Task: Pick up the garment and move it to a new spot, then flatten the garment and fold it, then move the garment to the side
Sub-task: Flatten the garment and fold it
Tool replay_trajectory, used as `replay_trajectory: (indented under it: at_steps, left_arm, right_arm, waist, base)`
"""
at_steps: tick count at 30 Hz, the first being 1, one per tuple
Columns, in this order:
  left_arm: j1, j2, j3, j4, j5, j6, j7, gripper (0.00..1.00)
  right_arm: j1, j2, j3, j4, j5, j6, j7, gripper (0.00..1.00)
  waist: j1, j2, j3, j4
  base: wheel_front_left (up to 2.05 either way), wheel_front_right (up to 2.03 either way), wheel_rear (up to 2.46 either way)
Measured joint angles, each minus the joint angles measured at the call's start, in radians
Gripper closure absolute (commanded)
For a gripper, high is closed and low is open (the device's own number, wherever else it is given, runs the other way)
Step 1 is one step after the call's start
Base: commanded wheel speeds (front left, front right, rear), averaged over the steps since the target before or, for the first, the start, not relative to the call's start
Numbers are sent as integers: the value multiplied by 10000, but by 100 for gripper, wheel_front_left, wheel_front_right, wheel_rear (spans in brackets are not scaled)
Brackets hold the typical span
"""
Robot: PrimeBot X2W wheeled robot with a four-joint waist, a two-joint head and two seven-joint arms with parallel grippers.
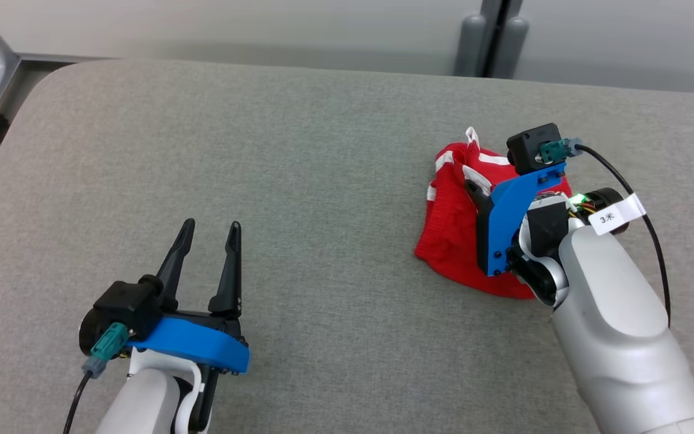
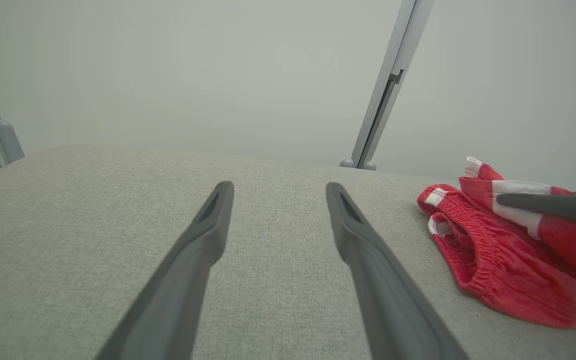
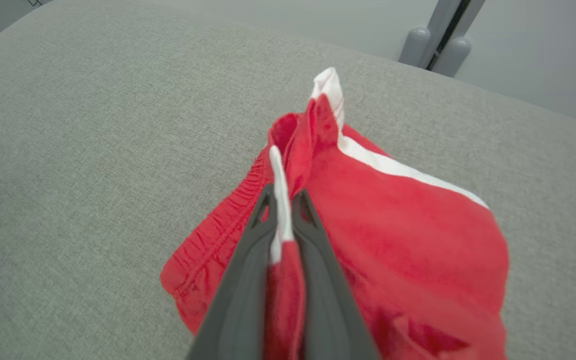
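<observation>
Currently, head view: left gripper point(image 1: 212, 224) sits low on the left over the grey padded surface point(image 1: 275, 138), fingers moderately apart, nothing between them. Red garment point(image 1: 448, 232) with white stripes lies bunched on the right half of the surface. Right gripper point(image 1: 472, 188) is down on it, mostly hidden by its blue bracket point(image 1: 512, 211).

Left wrist view: left gripper point(image 2: 279, 189) gapped and empty above bare surface. Garment point(image 2: 493, 260) is at the right edge, with a dark finger point(image 2: 548, 205) of the other arm across it.

Right wrist view: right gripper point(image 3: 284, 197) is nearly closed, pinching a fold of the garment point(image 3: 408, 235), a white stripe caught between the tips.
</observation>
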Motion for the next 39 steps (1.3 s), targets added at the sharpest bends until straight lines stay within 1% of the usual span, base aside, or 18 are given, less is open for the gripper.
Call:
replay_trajectory:
  at_steps: [5, 9, 10, 11, 12, 13, 14, 15, 19, 21, 23, 26, 28, 31, 33, 36, 38, 39]
  left_arm:
    - [-152, -92, -58, 107, -8, -58, -25, 0]
    - [-166, -107, -52, 182, -15, -58, -61, 0]
    - [-166, -111, -50, 196, -15, -56, -61, 0]
    - [-166, -115, -48, 211, -17, -56, -69, 0]
    - [-166, -119, -46, 238, -23, -56, -71, 0]
    - [-166, -119, -42, 261, -33, -58, -73, 0]
    - [-166, -121, -40, 286, -35, -58, -77, 0]
    - [-166, -123, -35, 309, -52, -58, -100, 0]
    - [-166, -117, -6, 370, -75, -75, -102, 0]
    - [-166, -111, -6, 393, -79, -77, -104, 0]
    - [-154, -86, 23, 405, -88, -75, -111, 0]
    - [-9, -27, 100, 378, -102, 6, -117, 0]
    - [123, 29, 128, 336, -104, 46, -115, 0]
    - [260, 105, 146, 186, -134, 151, -96, 0]
    - [312, 153, 171, 63, -159, 186, -86, 0]
    - [423, 201, 207, -69, -176, 267, -58, 0]
    - [438, 209, 211, -144, -207, 270, -56, 0]
    - [438, 207, 201, -180, -224, 270, -56, 0]
  right_arm:
    - [-364, 19, 426, 518, 765, 0, -397, 100]
    - [-630, 27, 788, 966, 1279, 0, -782, 100]
    - [-709, 29, 821, 1087, 1298, 0, -918, 87]
    - [-797, 29, 846, 1231, 1315, 0, -1022, 69]
    - [-870, 29, 872, 1358, 1354, 0, -1120, 74]
    - [-929, 27, 895, 1513, 1367, 0, -1187, 66]
    - [-977, 27, 922, 1643, 1417, 0, -1279, 15]
    - [-1026, 29, 941, 1733, 1561, 0, -1386, 0]
    - [-1191, 29, 1158, 1808, 2242, 0, -1847, 0]
    - [-1242, 27, 1183, 1659, 2663, 0, -2090, 0]
    - [-1277, 29, 1122, 1450, 2830, 0, -2349, 0]
    - [-1260, -17, 723, 1150, 2330, 0, -2713, 0]
    - [-1082, -332, 420, 955, 1896, 2, -2788, 0]
    - [-350, -976, -119, 834, 1252, 0, -2765, 0]
    - [140, -1248, -389, 752, 834, 0, -2738, 0]
    - [748, -1342, -734, 543, 259, 0, -2986, 0]
    - [1120, -1250, -863, 472, -21, 0, -3141, 0]
    - [1255, -1149, -915, 453, -104, 0, -3221, 62]
  waist:
    - [0, 0, 207, 360]
    - [0, 0, 295, 475]
    - [0, 0, 291, 473]
    - [0, 0, 281, 469]
    - [0, 0, 260, 463]
    - [0, 0, 233, 452]
    - [0, 0, 203, 437]
    - [0, 0, 172, 418]
    - [0, 0, 23, 301]
    - [0, 0, -96, 254]
    - [0, 0, -212, 181]
    - [0, 0, -402, 44]
    - [-1, 0, -522, -51]
    - [-1, 0, -658, -196]
    - [-1, 0, -691, -295]
    - [-1, 0, -651, -435]
    - [-1, 0, -594, -482]
    - [-1, 0, -558, -496]
  base:
    - [0, 0, 0]
    - [0, 0, 0]
    - [0, 0, 0]
    - [0, 0, 0]
    - [0, 0, 0]
    - [0, 0, 0]
    - [0, 0, 0]
    - [0, 0, 0]
    - [0, 0, 0]
    - [0, 0, 0]
    - [0, 0, 0]
    - [0, 0, 0]
    - [0, 0, 0]
    - [0, 0, 0]
    - [0, 0, 0]
    - [0, 0, 0]
    - [0, 0, 0]
    - [0, 0, 0]
